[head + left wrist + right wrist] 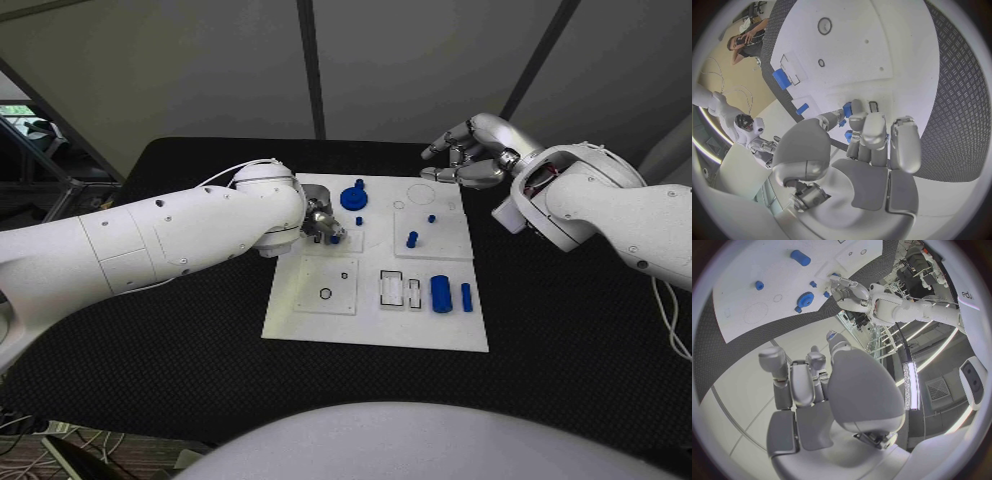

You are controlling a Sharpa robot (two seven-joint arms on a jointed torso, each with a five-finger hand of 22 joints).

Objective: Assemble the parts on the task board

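The white task board (378, 322) lies mid-table. My left hand (319, 224) is low over the board's left middle and pinches a small blue part (338, 238) between thumb and fingers; the left wrist view shows that blue part (847, 109) at the fingertips of the hand (873, 137). A round blue part (353, 198) lies just beyond it, and a blue peg (413, 239) stands to the right. A blue block (441, 293) and a thin blue bar (466, 296) lie at the board's right. My right hand (473, 155) hovers over the far right corner, fingers loosely bent, holding nothing.
The black table (577, 330) surrounds the board with free room at the front and on both sides. Two tiny blue pegs (431, 216) stand near the far right of the board. The right wrist view shows the board (748, 295) and the round blue part (804, 300).
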